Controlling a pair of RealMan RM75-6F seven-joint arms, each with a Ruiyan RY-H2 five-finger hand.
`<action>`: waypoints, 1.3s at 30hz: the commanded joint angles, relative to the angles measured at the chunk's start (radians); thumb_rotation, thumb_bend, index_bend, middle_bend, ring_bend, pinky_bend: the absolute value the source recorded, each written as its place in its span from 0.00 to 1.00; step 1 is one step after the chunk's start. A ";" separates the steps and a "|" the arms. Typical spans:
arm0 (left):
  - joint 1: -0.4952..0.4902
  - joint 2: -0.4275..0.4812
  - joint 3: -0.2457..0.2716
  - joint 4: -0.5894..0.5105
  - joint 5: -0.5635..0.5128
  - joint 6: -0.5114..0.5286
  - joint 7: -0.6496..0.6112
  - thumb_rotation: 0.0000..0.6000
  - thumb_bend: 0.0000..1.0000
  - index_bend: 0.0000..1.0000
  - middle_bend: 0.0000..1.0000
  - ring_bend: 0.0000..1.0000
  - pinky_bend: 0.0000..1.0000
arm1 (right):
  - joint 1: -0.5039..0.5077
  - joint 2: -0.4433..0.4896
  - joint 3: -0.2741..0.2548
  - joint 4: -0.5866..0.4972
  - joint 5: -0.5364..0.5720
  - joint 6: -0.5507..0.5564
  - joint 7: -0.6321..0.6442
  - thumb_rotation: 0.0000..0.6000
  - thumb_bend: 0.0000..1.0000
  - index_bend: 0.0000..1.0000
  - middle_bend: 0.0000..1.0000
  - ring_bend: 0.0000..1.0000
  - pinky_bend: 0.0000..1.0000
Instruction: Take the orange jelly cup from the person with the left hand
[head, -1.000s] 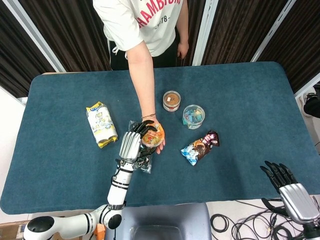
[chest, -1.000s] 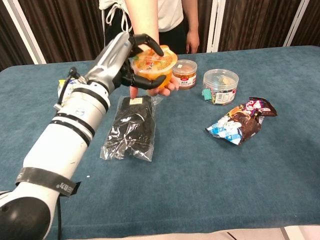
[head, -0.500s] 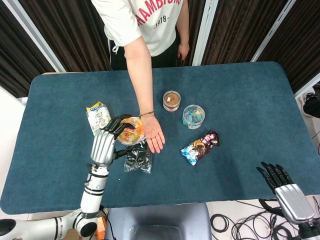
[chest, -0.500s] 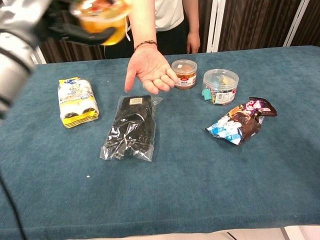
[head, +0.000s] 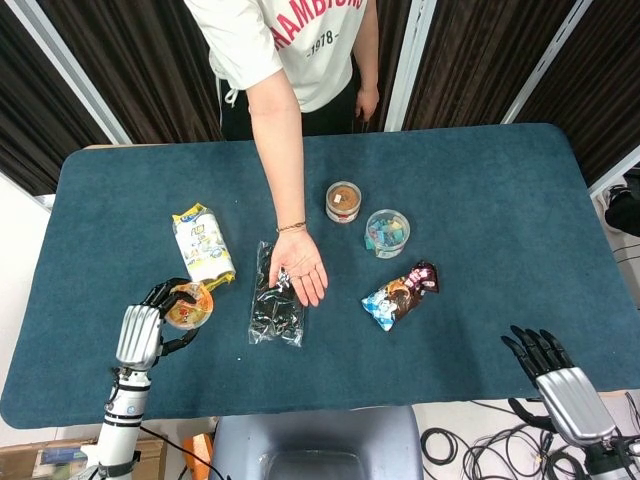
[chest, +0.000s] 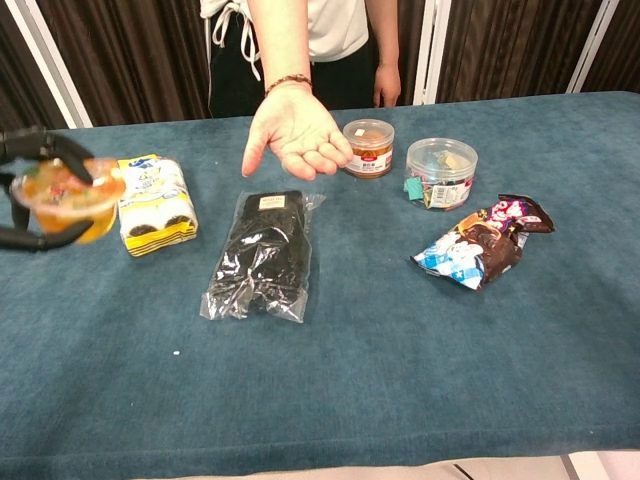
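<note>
My left hand (head: 140, 330) holds the orange jelly cup (head: 187, 305) at the table's front left, its dark fingers wrapped around the cup's sides. In the chest view the jelly cup (chest: 68, 198) hangs at the far left edge with my left hand's fingers (chest: 30, 145) curled over it; most of that hand is cut off. The person's hand (head: 299, 274) stays palm up and empty over the middle of the table. My right hand (head: 560, 380) hovers off the table's front right corner, fingers spread, holding nothing.
A yellow-and-white snack pack (head: 203, 250) lies just behind the cup. A black packet (head: 277, 305) lies below the person's palm. A brown-lidded jar (head: 343, 201), a clear tub (head: 387, 232) and a dark snack bag (head: 401, 294) sit to the right.
My left hand lifted the jelly cup off the person's palm and carried it left and toward the front edge. The person's palm is now empty.
</note>
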 joint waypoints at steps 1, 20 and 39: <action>0.036 -0.085 0.030 0.168 -0.034 -0.066 -0.137 1.00 0.33 0.52 0.46 0.48 0.66 | 0.001 -0.001 0.001 -0.002 0.002 -0.002 -0.004 1.00 0.21 0.00 0.00 0.00 0.00; 0.052 -0.143 0.029 0.297 -0.026 -0.167 -0.194 1.00 0.27 0.01 0.01 0.00 0.07 | 0.001 0.000 0.004 -0.006 0.011 -0.001 -0.006 1.00 0.21 0.00 0.00 0.00 0.00; 0.337 0.489 0.310 -0.362 0.156 0.104 0.202 1.00 0.26 0.00 0.00 0.00 0.01 | -0.020 -0.003 0.005 0.001 0.003 0.042 -0.008 1.00 0.21 0.00 0.00 0.00 0.00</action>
